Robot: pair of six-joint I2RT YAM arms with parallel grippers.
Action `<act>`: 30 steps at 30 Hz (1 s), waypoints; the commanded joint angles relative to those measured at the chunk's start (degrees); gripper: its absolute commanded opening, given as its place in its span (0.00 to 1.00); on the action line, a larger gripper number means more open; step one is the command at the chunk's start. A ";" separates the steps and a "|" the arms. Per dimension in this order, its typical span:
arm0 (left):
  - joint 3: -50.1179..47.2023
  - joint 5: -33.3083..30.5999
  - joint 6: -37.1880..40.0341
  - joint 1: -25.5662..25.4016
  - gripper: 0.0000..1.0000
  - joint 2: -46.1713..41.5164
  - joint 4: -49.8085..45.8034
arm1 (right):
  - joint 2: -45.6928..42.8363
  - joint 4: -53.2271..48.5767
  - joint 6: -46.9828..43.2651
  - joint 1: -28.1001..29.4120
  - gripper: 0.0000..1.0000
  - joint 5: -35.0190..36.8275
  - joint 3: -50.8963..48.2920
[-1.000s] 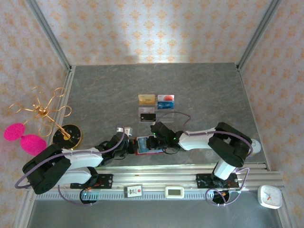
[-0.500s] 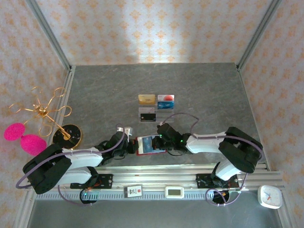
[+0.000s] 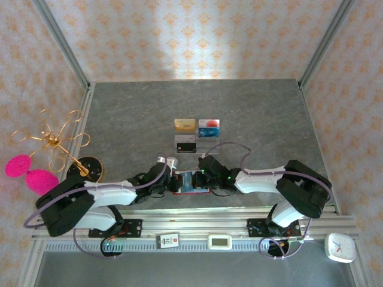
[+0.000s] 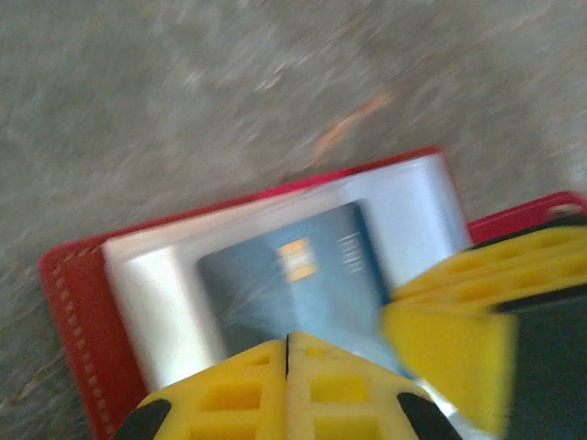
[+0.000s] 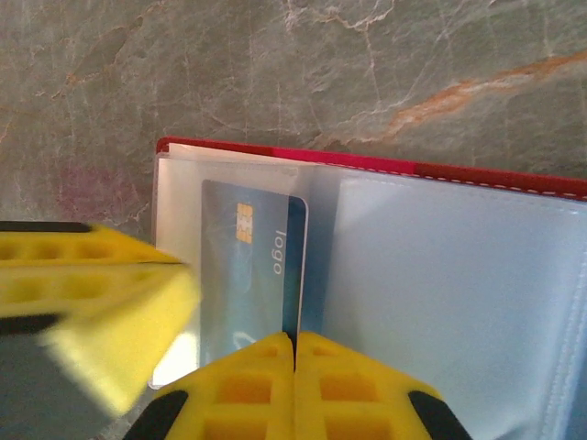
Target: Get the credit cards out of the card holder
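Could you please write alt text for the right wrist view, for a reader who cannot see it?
An open red card holder lies on a grey table, a blue credit card showing through its clear left sleeve. The yellow fingers of the right gripper meet at the card's bottom edge; another blurred yellow finger sits to their left.

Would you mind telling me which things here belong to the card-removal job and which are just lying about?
Job: card holder; blue card in its sleeve; left gripper; right gripper.

Lying about: clear stand; gold card; jewellery tree; pink puffs; clock.
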 commanded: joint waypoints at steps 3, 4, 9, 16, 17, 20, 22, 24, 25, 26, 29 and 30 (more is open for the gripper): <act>-1.07 0.20 0.22 0.32 0.00 3.38 0.53 | -0.21 -0.44 0.95 -0.51 0.03 1.92 -1.58; -1.29 0.29 0.13 0.40 0.00 3.43 0.87 | -0.34 -0.20 1.11 -0.62 0.05 1.73 -1.82; -1.17 0.78 0.30 0.43 0.00 3.37 1.03 | 0.33 1.42 0.95 -0.76 0.00 0.73 -2.50; -3.04 1.20 0.17 1.90 0.00 2.28 1.62 | -4.91 2.21 3.31 -2.38 0.00 2.38 -6.89; -3.23 1.48 0.13 1.95 0.00 2.40 1.99 | -5.36 2.74 3.40 -2.48 0.00 1.96 -7.39; -2.93 1.96 0.21 2.04 0.00 3.03 2.33 | -4.95 2.89 2.79 -2.50 0.00 0.61 -7.23; -2.79 1.97 0.29 2.05 0.00 3.19 2.50 | -4.68 2.70 2.88 -2.51 0.00 0.84 -7.12; -2.65 2.10 0.39 2.05 0.00 2.75 2.36 | -4.66 2.76 2.73 -2.51 0.00 0.82 -7.17; -2.45 2.20 0.45 2.13 0.00 2.03 2.02 | -4.57 2.58 2.52 -2.49 0.00 0.73 -7.02; -2.18 2.40 0.64 2.12 0.00 1.08 1.94 | -4.34 2.42 2.22 -2.53 0.00 0.57 -6.84; -0.79 2.32 0.95 1.78 0.00 -3.41 1.51 | -3.67 2.70 1.92 -2.49 0.00 -0.06 -6.71; 0.04 1.83 1.24 1.56 0.00 -4.30 1.20 | -3.59 2.95 1.90 -2.50 0.00 -0.27 -6.79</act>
